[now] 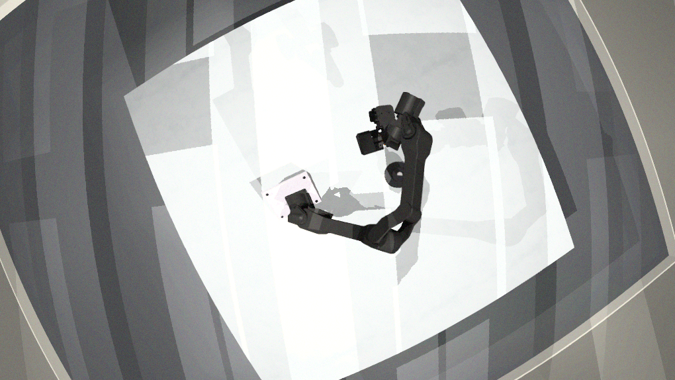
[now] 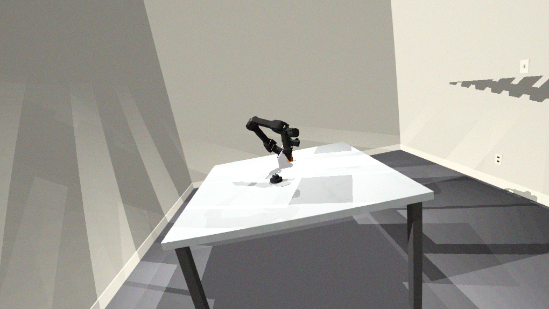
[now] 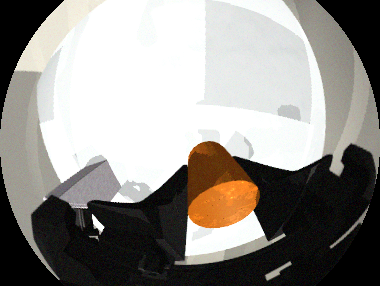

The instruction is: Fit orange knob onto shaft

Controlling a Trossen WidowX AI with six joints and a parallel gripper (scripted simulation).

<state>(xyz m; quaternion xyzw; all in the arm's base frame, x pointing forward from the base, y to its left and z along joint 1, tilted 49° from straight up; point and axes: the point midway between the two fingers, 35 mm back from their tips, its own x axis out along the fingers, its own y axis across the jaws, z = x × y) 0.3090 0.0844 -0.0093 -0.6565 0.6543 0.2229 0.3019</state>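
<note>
The orange knob (image 3: pixel 215 182) (image 2: pixel 290 157) is a tapered cone with its narrow end pointing down at the table. My gripper (image 3: pixel 221 200) (image 2: pixel 288 153) (image 1: pixel 383 130) is shut on it and holds it a little above the white table (image 1: pixel 235 283) (image 2: pixel 326 199). The overhead view hides the knob under the gripper. The dark round pedestal (image 1: pixel 395 173) (image 2: pixel 275 178) stands on the table beside my forearm, with the silver shaft (image 1: pixel 400 173) upright in its middle. The pedestal stands a short way from the knob, towards the arm's elbow. The knob's hole is not in sight.
My arm's base sits on a pale mounting plate (image 1: pixel 278 191) near the table's middle. Patches of light and shadow lie across the table top. The table's edges are far from the gripper.
</note>
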